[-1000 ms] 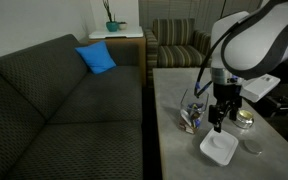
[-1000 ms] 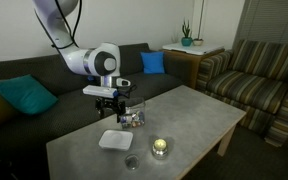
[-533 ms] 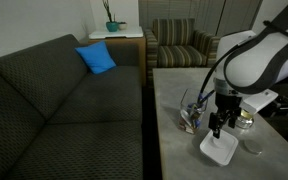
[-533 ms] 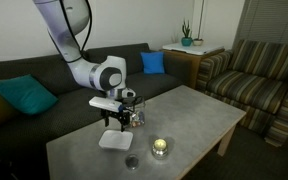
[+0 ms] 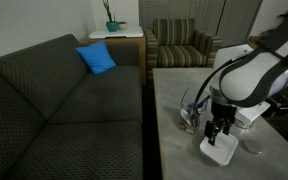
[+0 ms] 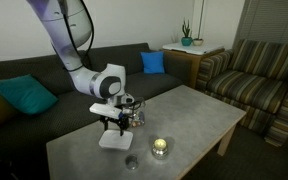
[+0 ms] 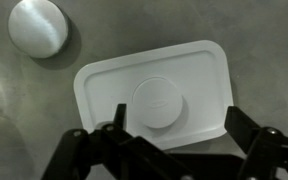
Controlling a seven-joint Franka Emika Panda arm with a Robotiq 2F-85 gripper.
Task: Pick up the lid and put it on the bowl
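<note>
The claw (image 7: 176,135), spread wide, has come down just over the lid (image 7: 154,95) — ready to grasp; the bowl (image 6: 134,116) waits nearby.

One lid (image 7: 154,95), one bowl (image 5: 190,119), one tin (image 6: 161,147), one grey disc (image 7: 38,25), one plant (image 5: 111,20).

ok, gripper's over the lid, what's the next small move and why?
Probably lower straight down, then close: the gripper hangs open over the lid, which lies flat and is not yet gripped.
</note>
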